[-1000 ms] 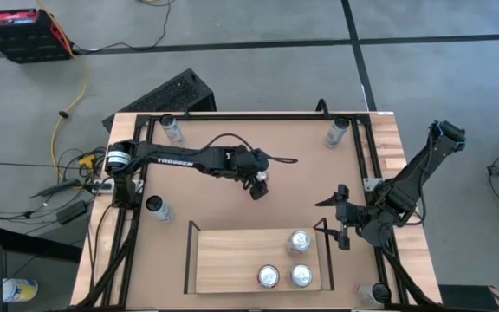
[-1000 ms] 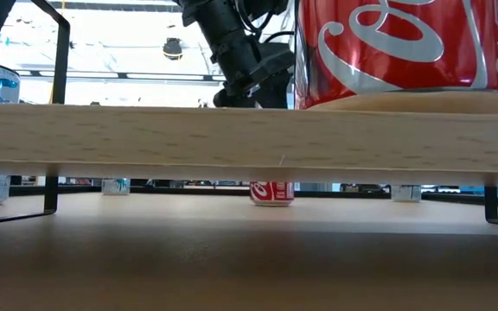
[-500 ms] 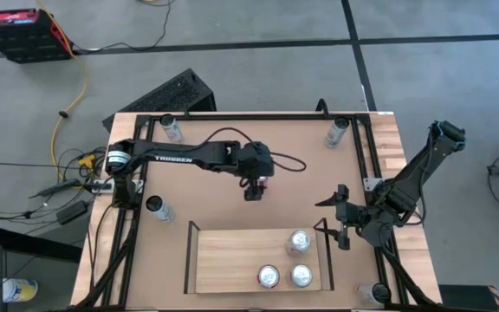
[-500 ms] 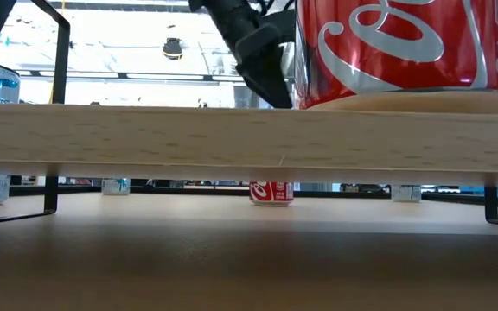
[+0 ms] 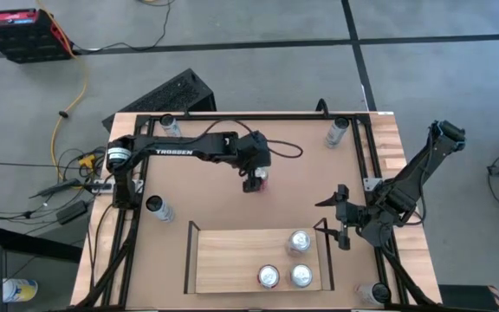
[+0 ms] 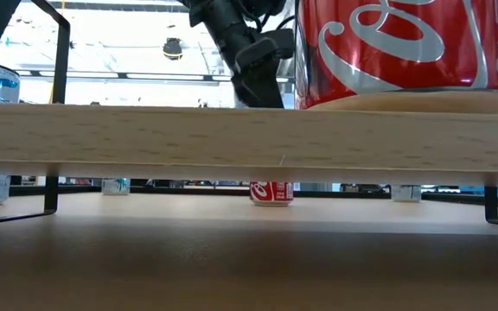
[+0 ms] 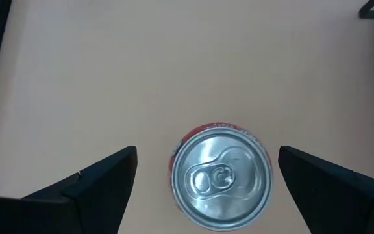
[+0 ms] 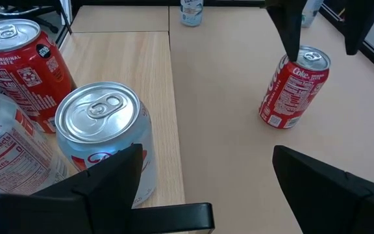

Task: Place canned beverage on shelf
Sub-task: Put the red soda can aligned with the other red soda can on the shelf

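Note:
A red can (image 7: 221, 179) stands upright on the brown tabletop near its middle, also seen as the red can (image 8: 294, 88) in the right wrist view. My left gripper (image 5: 256, 183) hangs open above it, one finger on either side of the can's silver top, touching nothing. The shelf (image 5: 232, 260), a pale wood board with black end rails, stands at the near edge. It carries three upright cans (image 5: 299, 241) at its right end. My right gripper (image 5: 342, 221) waits open just right of the shelf, above the table.
Water bottles stand by the table's corners: far left (image 5: 171, 128), far right (image 5: 336, 133), left side (image 5: 157, 208) and near right (image 5: 372, 295). A black frame (image 5: 232, 115) runs along the table's edges. The shelf's left half (image 5: 223, 260) is bare wood.
My left gripper has moved a little toward the table's far edge and up, and its wrist has rolled, so its fingers now flank the red can's top. The can has kept its place on the table.

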`<action>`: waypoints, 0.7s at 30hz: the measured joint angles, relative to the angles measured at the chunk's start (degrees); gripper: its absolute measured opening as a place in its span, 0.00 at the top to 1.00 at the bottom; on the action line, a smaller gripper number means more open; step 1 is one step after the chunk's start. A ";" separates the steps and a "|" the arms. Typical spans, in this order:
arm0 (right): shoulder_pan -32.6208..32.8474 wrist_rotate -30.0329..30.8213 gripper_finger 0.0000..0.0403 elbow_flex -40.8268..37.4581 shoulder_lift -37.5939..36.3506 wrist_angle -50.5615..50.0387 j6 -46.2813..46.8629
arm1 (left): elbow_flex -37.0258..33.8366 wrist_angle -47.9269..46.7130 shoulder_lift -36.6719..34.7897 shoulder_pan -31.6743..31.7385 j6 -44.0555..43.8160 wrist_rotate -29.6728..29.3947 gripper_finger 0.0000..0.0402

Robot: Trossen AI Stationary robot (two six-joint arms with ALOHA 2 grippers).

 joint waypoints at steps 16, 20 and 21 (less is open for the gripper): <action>0.00 -0.04 0.08 0.00 0.00 0.07 0.04 | -0.77 0.53 0.66 -1.49 1.10 0.32 0.11; -0.02 -0.10 0.08 0.00 0.02 0.04 0.04 | -0.81 0.17 2.85 -1.48 1.31 0.00 0.11; -0.02 -0.13 0.08 0.00 0.01 0.09 0.06 | -0.83 -0.24 3.45 -1.46 1.67 -0.11 0.11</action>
